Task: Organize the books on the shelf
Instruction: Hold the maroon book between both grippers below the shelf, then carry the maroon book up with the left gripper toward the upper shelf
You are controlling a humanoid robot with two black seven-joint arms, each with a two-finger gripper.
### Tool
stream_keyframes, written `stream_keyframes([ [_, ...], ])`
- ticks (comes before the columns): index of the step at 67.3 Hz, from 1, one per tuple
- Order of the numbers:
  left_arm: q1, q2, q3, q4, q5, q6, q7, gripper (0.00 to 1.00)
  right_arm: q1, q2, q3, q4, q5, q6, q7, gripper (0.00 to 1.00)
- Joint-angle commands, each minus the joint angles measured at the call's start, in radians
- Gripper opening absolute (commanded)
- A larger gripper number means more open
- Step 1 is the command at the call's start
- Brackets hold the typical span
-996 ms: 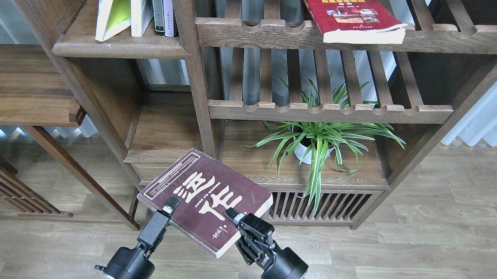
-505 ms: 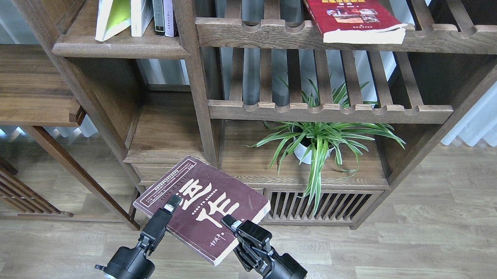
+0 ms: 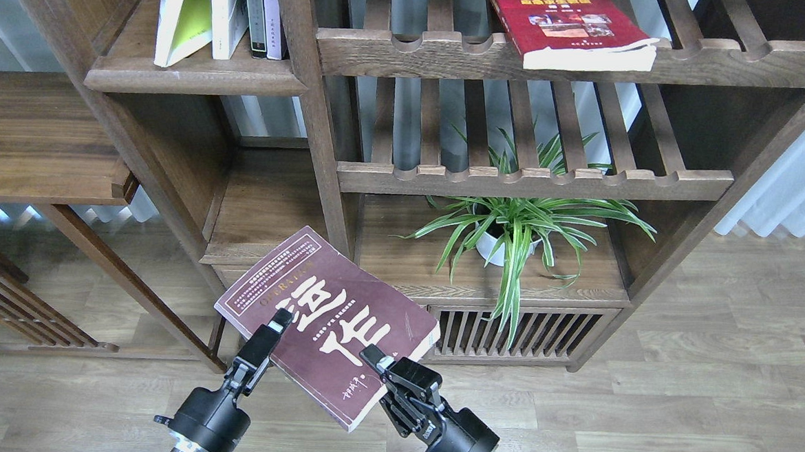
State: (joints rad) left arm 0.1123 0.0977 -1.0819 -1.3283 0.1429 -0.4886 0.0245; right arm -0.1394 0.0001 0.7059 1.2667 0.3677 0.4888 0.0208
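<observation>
Maroon paperback book with big white Chinese characters (image 3: 328, 326), tilted below the solid dark brown wooden shelf (image 3: 195, 75), gripped at its near edge by 2 end effectors, left (image 3: 278, 322) and right (image 3: 375, 358).

Bookcase (image 3: 609, 353) on wooden floor (image 3: 693, 390)

Both grippers clamp the maroon book (image 3: 328, 326) in mid-air in front of the bookcase (image 3: 314, 120), cover up: the left gripper (image 3: 278, 323) at its left edge and the right gripper (image 3: 376, 357) at its near edge. The red book (image 3: 567, 24) lies flat on the upper slatted rack (image 3: 434, 48). The yellow-green book (image 3: 182, 24) leans on the solid shelf (image 3: 195, 75) beside upright books (image 3: 254, 17), and a potted plant (image 3: 513, 230) stands lower right.
</observation>
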Motion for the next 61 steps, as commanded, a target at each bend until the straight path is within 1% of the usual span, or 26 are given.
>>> stream_keyframes([
  [1,0.003,-0.001,0.002,0.0,0.0,0.0,0.0,0.07,0.004,0.0,0.015,-0.003,0.0,0.0,0.001,0.48],
  [3,0.004,-0.001,0.002,0.0,0.0,0.0,0.0,0.07,0.006,0.0,0.018,-0.003,0.0,0.0,0.001,0.51],
  [4,0.006,-0.001,0.002,0.0,0.0,0.0,0.0,0.07,0.007,0.0,0.02,-0.003,-0.001,0.0,0.001,0.55],
  [6,0.006,-0.001,0.002,0.0,0.0,0.0,0.002,0.07,0.009,0.0,0.021,-0.003,-0.001,0.0,0.001,0.6],
  [9,0.007,-0.001,0.003,0.0,0.0,0.0,0.002,0.07,0.017,0.0,0.02,-0.003,-0.001,0.0,0.001,0.66],
  [16,0.006,-0.001,0.007,0.0,0.0,0.0,0.002,0.07,0.024,0.0,0.021,-0.003,-0.001,0.0,0.001,0.7],
  [19,0.004,-0.001,0.007,0.0,0.0,0.0,0.002,0.07,0.026,0.0,0.021,-0.003,-0.001,0.0,0.001,0.73],
  [20,0.006,0.002,-0.001,-0.012,0.0,0.0,0.005,0.07,0.029,0.0,0.023,-0.009,-0.001,0.0,0.001,0.77],
  [25,0.006,0.004,-0.013,-0.035,0.001,0.0,0.008,0.07,0.034,0.0,0.032,-0.029,0.0,0.0,0.001,0.82],
  [28,0.004,0.011,-0.023,-0.052,0.001,0.0,0.011,0.07,0.035,0.0,0.05,-0.052,0.002,0.0,0.001,0.83],
  [42,0.015,0.089,-0.036,-0.052,0.0,0.0,0.015,0.07,0.06,0.0,0.098,-0.116,0.0,0.0,0.001,0.83],
  [46,0.018,0.112,-0.049,-0.054,0.001,0.0,0.025,0.07,0.072,0.0,0.098,-0.125,-0.003,0.0,-0.001,0.83],
  [51,0.015,0.142,-0.092,-0.054,0.003,0.0,0.069,0.07,0.083,0.0,0.099,-0.142,-0.003,0.0,-0.001,0.83],
  [52,0.014,0.143,-0.105,-0.054,0.001,0.0,0.087,0.07,0.084,0.0,0.101,-0.148,-0.003,0.0,-0.001,0.83],
  [55,0.007,0.142,-0.144,-0.054,0.001,0.0,0.118,0.07,0.089,0.0,0.106,-0.161,-0.003,0.0,-0.001,0.83],
  [58,-0.005,0.139,-0.183,-0.054,0.0,0.0,0.133,0.07,0.092,0.0,0.113,-0.173,-0.004,0.0,-0.001,0.83],
  [61,-0.023,0.137,-0.214,-0.052,0.0,0.0,0.135,0.07,0.095,0.0,0.116,-0.187,-0.004,0.0,-0.001,0.83],
])
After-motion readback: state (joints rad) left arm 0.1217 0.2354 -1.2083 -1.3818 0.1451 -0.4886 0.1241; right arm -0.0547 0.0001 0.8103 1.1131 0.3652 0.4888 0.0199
